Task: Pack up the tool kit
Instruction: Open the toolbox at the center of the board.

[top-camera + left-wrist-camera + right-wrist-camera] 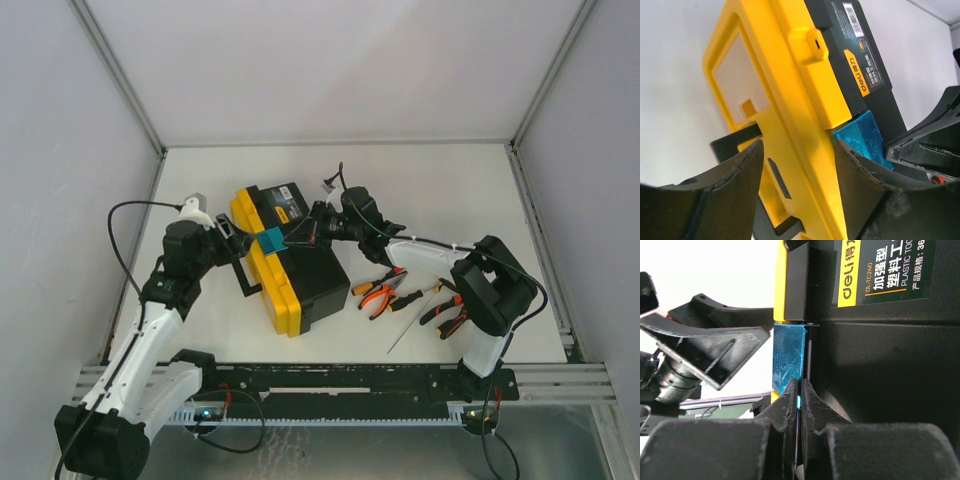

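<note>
The tool kit's black box (318, 283) lies on its side mid-table, its yellow lid (264, 272) closed against it and facing left. My left gripper (235, 241) is at the lid; in the left wrist view it (797, 185) stands open, its fingers either side of the yellow lid (790, 100). The teal latch (268, 240) sits on the box's top edge. My right gripper (800, 390) is shut on the lower edge of the teal latch (788, 360), against the black box wall (880, 365). The inner tray is hidden.
Orange-handled pliers (380, 293), a second pair (446, 314), a screwdriver (408, 298) and a thin rod (408, 328) lie right of the box, under the right arm. The box's black handle (243, 281) sticks out to the left. White walls ring the table.
</note>
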